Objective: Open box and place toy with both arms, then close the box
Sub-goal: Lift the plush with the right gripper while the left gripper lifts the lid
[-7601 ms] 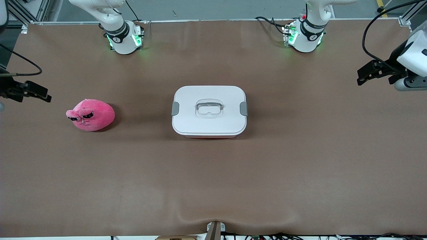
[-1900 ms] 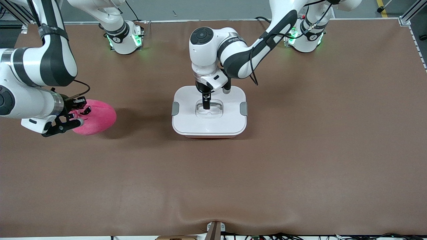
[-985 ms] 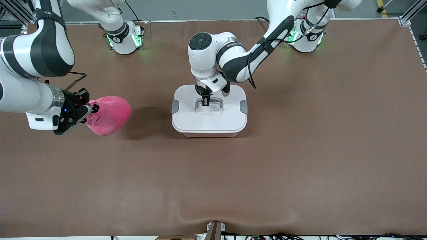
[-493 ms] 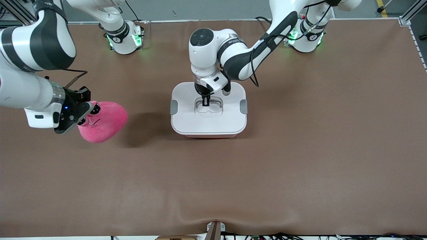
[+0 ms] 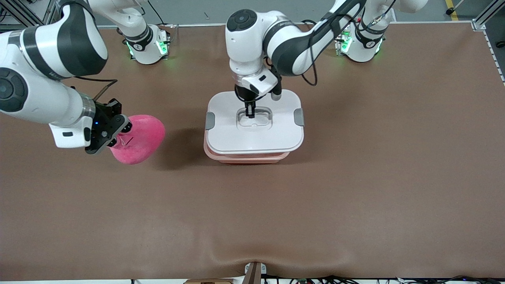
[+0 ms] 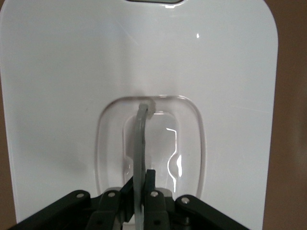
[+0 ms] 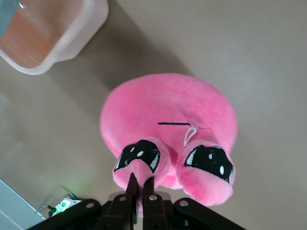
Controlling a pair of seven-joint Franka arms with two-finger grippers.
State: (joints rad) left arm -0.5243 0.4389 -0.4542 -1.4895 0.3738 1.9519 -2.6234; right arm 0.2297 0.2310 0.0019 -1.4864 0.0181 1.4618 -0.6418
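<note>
The pink translucent box (image 5: 246, 157) stands mid-table. Its white lid (image 5: 256, 136) with grey side clips hangs just above the tub, shifted toward the left arm's end. My left gripper (image 5: 250, 114) is shut on the lid's clear handle (image 6: 142, 143), which stands upright between the fingers. The hot-pink plush toy (image 5: 139, 138) hangs in the air over the table toward the right arm's end. My right gripper (image 5: 118, 132) is shut on a fold of the toy (image 7: 168, 124) beside one black eye. The open corner of the box (image 7: 53, 38) shows in the right wrist view.
Both arm bases with green lights (image 5: 146, 43) (image 5: 361, 41) stand along the table's edge farthest from the front camera. A small bracket (image 5: 254, 272) sits at the nearest edge. The brown mat has a slight ripple there.
The left gripper has lifted the lid off the tub, so the pink rim now shows beneath it. The right gripper has carried the toy a little toward the box.
</note>
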